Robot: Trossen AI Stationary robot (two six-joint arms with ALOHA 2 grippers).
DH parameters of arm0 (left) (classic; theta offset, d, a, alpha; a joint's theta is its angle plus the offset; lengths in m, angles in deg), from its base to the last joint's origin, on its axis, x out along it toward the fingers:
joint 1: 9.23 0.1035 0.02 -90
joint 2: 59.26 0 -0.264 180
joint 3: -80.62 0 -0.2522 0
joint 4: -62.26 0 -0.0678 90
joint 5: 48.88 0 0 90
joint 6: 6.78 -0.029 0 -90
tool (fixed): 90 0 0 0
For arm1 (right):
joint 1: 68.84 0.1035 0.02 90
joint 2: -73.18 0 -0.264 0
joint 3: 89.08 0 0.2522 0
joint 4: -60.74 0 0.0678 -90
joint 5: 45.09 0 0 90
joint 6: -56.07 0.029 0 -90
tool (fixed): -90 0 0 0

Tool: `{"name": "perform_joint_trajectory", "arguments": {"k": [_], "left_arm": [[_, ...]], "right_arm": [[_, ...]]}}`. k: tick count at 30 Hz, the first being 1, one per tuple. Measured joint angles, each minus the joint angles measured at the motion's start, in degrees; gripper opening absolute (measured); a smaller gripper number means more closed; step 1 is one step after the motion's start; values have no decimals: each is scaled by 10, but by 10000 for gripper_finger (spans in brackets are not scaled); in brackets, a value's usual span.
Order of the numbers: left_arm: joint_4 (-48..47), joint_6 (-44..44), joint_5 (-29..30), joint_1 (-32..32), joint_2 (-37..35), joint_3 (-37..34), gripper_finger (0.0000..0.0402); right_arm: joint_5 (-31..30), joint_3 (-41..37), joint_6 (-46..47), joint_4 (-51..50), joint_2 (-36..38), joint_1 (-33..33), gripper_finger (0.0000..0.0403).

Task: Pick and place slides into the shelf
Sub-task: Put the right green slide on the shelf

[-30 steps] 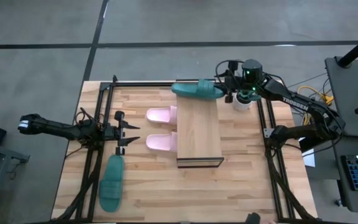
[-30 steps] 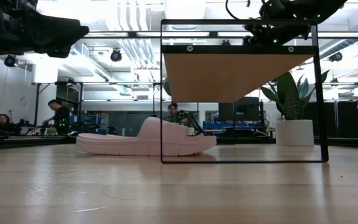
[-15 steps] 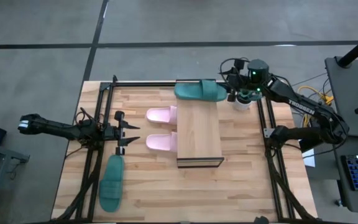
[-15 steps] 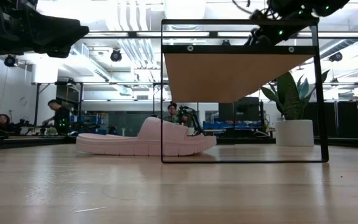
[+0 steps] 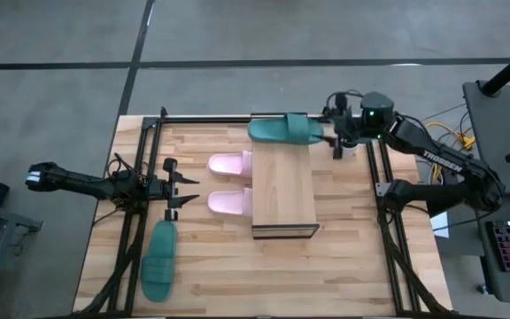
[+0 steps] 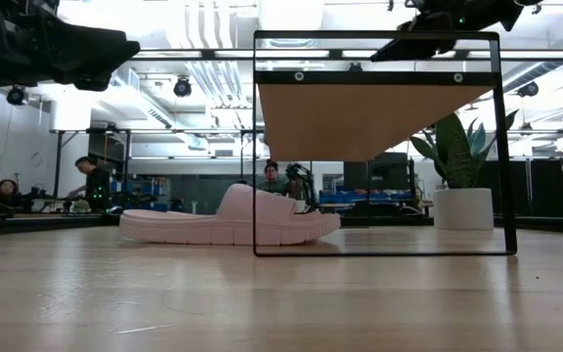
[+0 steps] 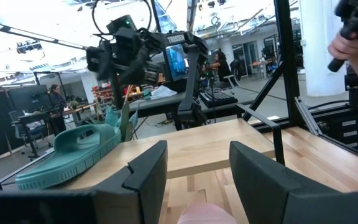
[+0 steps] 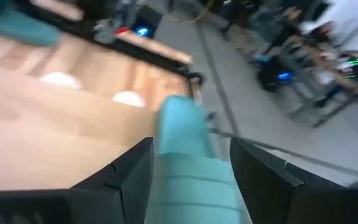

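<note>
The right gripper [image 5: 336, 140] stands released just beside the teal slide [image 5: 285, 130] lying on the shelf [image 5: 283, 186] top's far end, while the left gripper [image 5: 181, 190], fingers parted and empty, waits near the pink slides [image 5: 229, 183].

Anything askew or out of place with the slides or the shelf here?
One teal slide lies crosswise at the far end of the shelf, overhanging both sides. Its mate lies alone by the table's left edge, while the pink pair sits partly tucked under the shelf.
</note>
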Motion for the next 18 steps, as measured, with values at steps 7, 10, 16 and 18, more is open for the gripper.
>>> {"name": "perform_joint_trajectory", "arguments": {"k": [7, 10, 16, 18], "left_arm": [[0, 0, 0, 0, 0, 0, 160], [0, 0, 0, 0, 0, 0, 160], [0, 0, 0, 0, 0, 0, 160], [0, 0, 0, 0, 0, 0, 160]], "right_arm": [[-99, 0, -1, -61, -29, 68, 148], [-177, -1, 0, -106, -34, 71, 111], [-79, -3, -1, -139, -35, 73, 30], [-77, -8, -8, -131, -43, 72, 14]]}}
